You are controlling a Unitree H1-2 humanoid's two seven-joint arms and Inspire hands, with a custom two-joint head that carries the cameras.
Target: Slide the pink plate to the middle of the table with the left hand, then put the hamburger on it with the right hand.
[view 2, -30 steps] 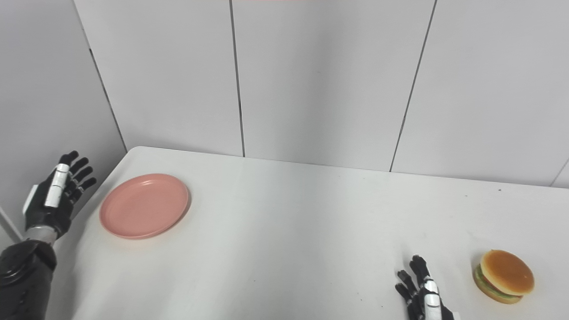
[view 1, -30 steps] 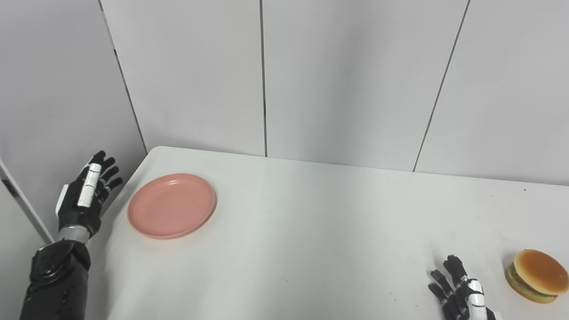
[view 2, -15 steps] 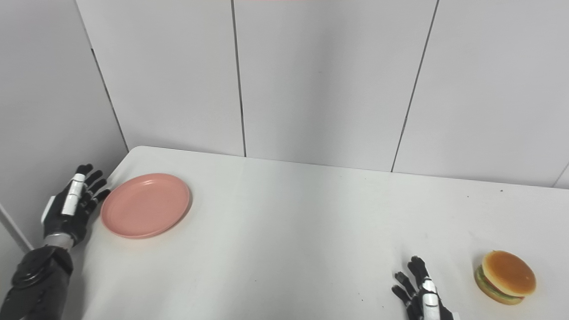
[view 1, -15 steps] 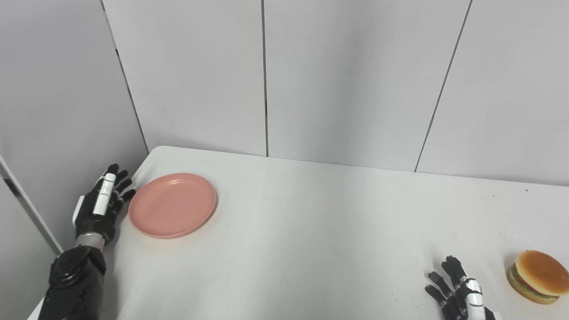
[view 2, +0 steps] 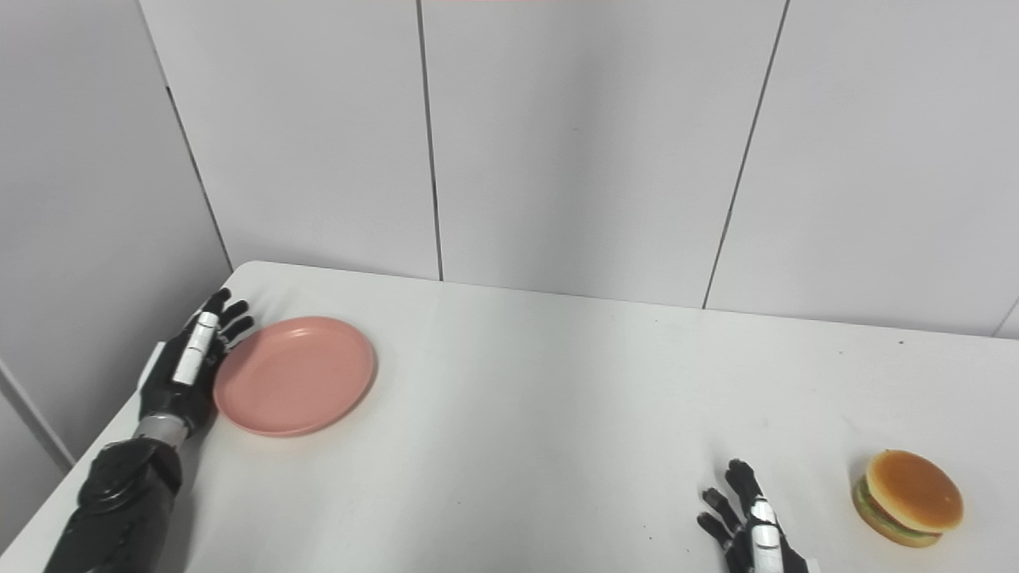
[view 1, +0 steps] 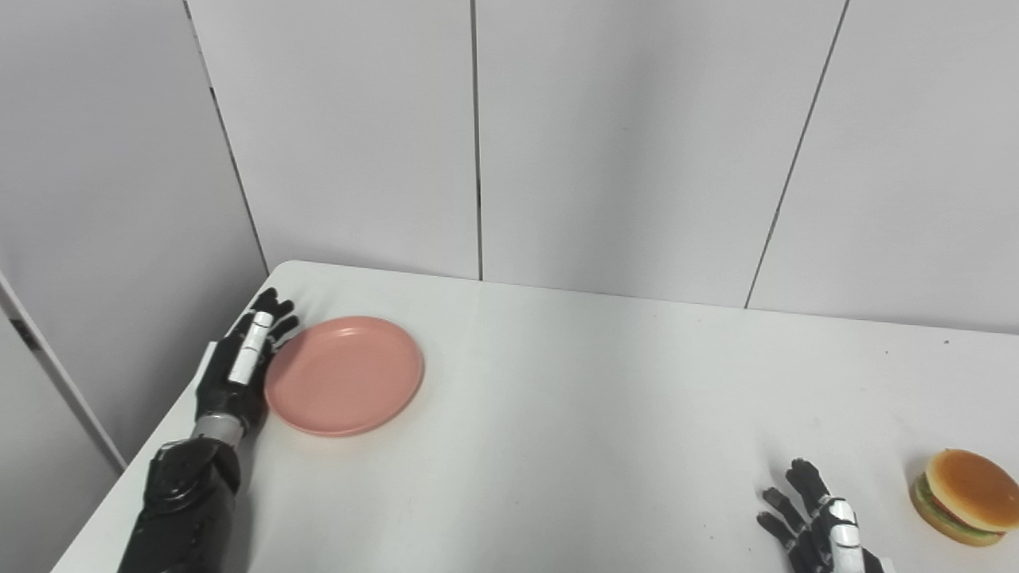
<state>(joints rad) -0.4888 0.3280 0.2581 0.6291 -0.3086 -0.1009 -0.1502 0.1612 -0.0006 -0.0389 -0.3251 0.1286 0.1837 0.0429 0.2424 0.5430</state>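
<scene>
A round pink plate [view 1: 344,376] lies flat on the white table [view 1: 557,414], toward its far left. My left hand [view 1: 240,366] is open, fingers straight, with its palm side against the plate's left rim. A hamburger [view 1: 965,496] with a tan bun and green lettuce sits near the table's right front edge. My right hand [view 1: 820,533] rests open on the table at the bottom edge of the view, a short way left of the hamburger and apart from it. The same plate [view 2: 294,376] and hamburger [view 2: 907,497] show in the right eye view.
Grey wall panels [view 1: 478,135] stand right behind the table's far edge, and another panel closes off the left side. The table's left edge [view 1: 159,446] runs just beside my left arm.
My left hand has come in from beyond the table's left edge, met the plate's rim and pushed the plate a little to the right. The right hand and hamburger have stayed put.
</scene>
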